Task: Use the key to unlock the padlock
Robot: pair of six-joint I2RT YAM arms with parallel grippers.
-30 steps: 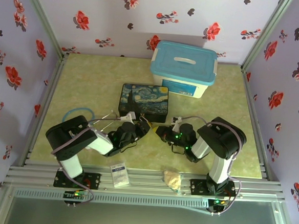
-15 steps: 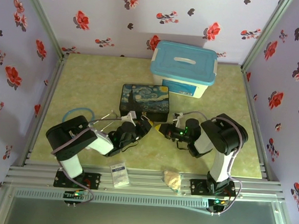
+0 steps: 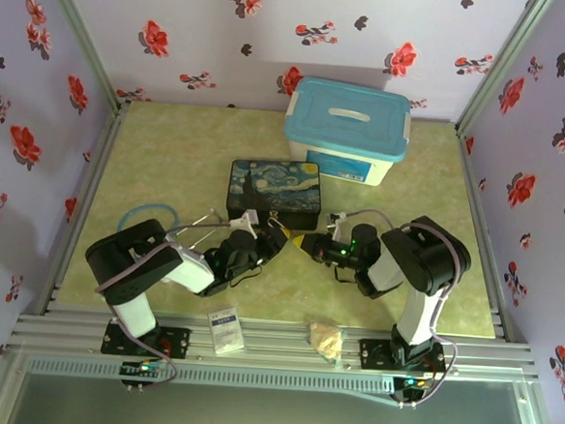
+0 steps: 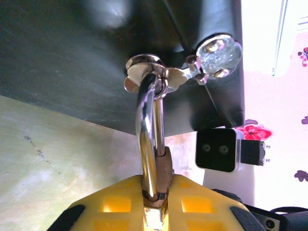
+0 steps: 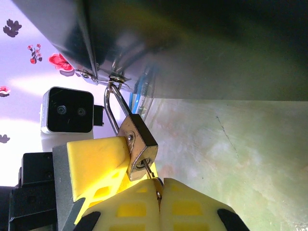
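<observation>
The brass padlock (image 5: 138, 143) hangs by its silver shackle (image 4: 148, 139) from the hasp (image 4: 144, 71) on the front of the dark Starry-Night box (image 3: 272, 189). My left gripper (image 4: 156, 197) is shut on the padlock's body (image 4: 166, 168), its yellow fingers (image 5: 96, 159) on either side. The thin dark key (image 5: 150, 172) has its tip in the keyhole at the padlock's bottom. My right gripper (image 5: 160, 195) is shut on the key's head. In the top view both grippers meet just in front of the box, around the padlock (image 3: 286, 239).
A white bin with a blue lid (image 3: 346, 129) stands behind the box at the right. A blue tube loop (image 3: 147, 212) lies left of the left arm. A white packet (image 3: 224, 329) and a tan crumpled object (image 3: 326, 339) rest at the near edge.
The right arm's wrist has shifted a little to the right and turned, with its gripper still at the padlock. The left arm has stayed put.
</observation>
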